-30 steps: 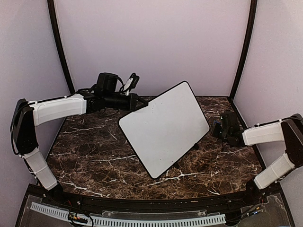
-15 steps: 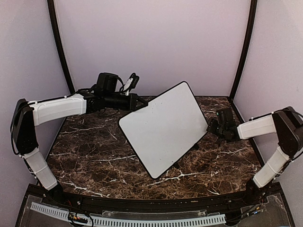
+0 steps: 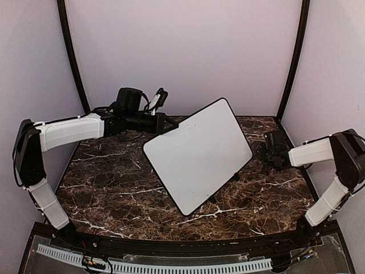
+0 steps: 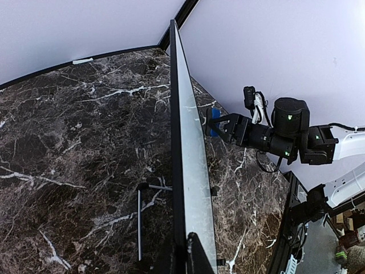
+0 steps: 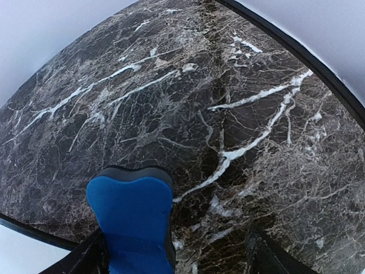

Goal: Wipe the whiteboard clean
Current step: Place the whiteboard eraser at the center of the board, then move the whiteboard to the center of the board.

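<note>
The whiteboard [image 3: 197,154] is blank and stands tilted over the middle of the marble table, its lower edge near the table. My left gripper [image 3: 171,127] is shut on its upper left edge; in the left wrist view the fingers [image 4: 187,254] clamp the black frame of the whiteboard [image 4: 191,171], seen edge-on. My right gripper [image 3: 267,149] is low over the table, just right of the board. Its jaws [image 5: 174,257] stand wide apart. The blue eraser [image 5: 134,222] lies against the left finger, with a gap to the right finger. The eraser also shows in the left wrist view [image 4: 215,121].
A thin metal stand leg [image 4: 138,217] sticks out from behind the board onto the marble table [image 3: 114,177]. Black corner posts [image 3: 292,57] and pale walls close in the back and sides. The table's front rail [image 3: 171,251] runs along the near edge.
My right gripper moved a little left toward the board's right edge, then back right and slightly farther away. The left arm and the board have not moved.
</note>
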You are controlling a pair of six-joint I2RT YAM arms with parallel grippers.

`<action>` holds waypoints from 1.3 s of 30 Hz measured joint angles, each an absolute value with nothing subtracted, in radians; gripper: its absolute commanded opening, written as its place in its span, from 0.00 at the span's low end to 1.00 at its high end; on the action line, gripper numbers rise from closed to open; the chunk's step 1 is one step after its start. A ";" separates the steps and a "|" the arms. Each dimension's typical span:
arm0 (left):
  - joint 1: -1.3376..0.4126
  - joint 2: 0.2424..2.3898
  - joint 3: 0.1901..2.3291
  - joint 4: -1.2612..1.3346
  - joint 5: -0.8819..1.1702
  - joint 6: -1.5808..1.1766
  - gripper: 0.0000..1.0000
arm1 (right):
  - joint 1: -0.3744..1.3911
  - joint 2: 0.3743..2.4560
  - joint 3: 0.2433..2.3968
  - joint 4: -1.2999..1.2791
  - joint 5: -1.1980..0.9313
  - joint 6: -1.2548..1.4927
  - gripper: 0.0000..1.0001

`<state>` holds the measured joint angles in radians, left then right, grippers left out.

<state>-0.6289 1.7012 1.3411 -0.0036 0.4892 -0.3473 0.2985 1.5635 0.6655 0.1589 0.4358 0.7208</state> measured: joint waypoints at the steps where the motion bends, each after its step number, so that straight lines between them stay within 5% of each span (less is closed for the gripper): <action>1: -0.629 1.701 1.341 -0.004 0.489 -0.347 0.00 | 0.299 1.568 0.672 0.157 0.435 0.721 0.78; 39: -0.629 1.701 1.341 -0.006 0.487 -0.350 0.00 | 0.392 1.515 0.745 0.185 0.224 0.654 0.80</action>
